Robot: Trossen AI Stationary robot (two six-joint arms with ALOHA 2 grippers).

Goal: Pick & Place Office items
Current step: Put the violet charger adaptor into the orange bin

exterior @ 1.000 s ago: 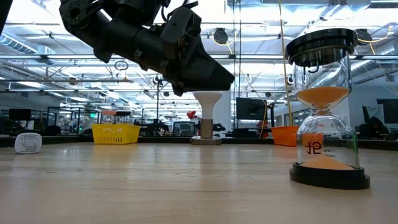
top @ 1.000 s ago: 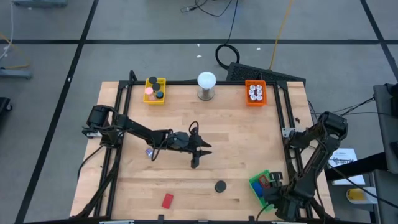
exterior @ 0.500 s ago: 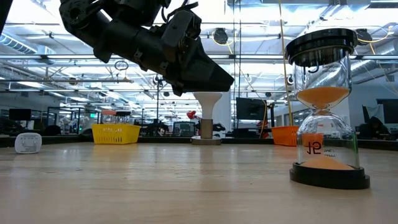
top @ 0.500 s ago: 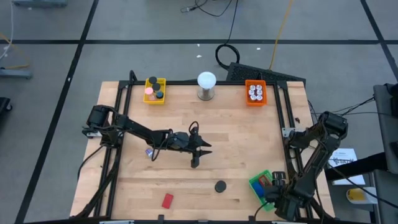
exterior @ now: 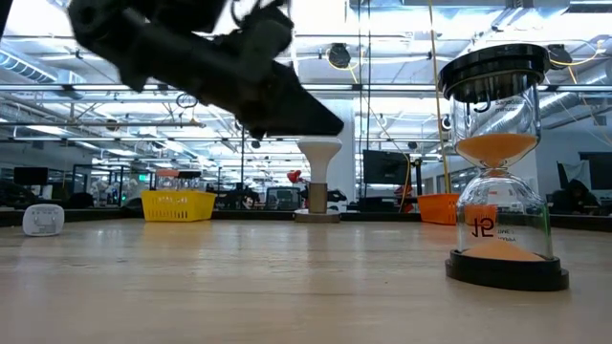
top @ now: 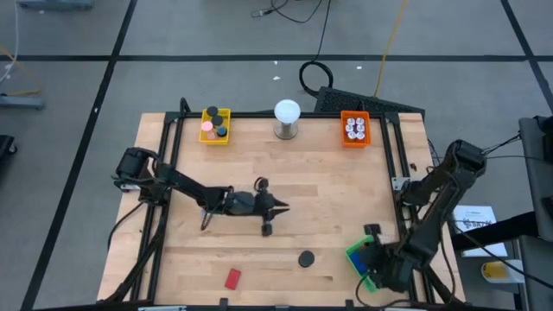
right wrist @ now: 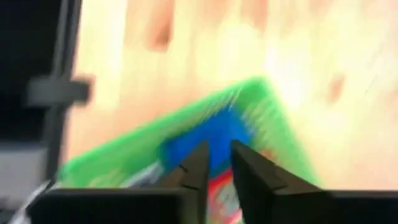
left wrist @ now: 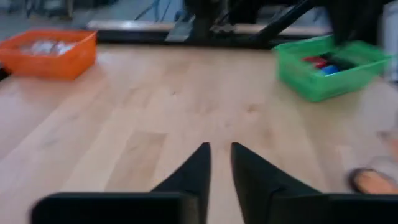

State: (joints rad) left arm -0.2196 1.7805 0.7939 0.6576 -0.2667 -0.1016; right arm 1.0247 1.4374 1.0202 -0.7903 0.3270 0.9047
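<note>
My left gripper (top: 281,207) (left wrist: 217,152) hovers nearly shut over the middle of the table, pointing toward its right edge and holding nothing; it also shows high in the low view (exterior: 320,119). My right gripper (top: 373,246) (right wrist: 217,152) is shut above the green tray (top: 359,259) (right wrist: 249,106), which holds blue (right wrist: 205,137) and red blocks. A black round piece (top: 305,258) and a red flat block (top: 232,278) lie flat on the table near its near edge.
The yellow tray (top: 215,125) with black and pink pieces, the white ball on a metal base (top: 287,118) and the orange tray (top: 354,128) stand along the far edge. An hourglass (exterior: 502,162) with orange sand stands close to the low camera.
My left gripper has drawn back a little toward the table's left edge, closing. My right arm has swung, and its gripper has shifted over the green tray toward the far side; its wrist view is smeared by the motion.
</note>
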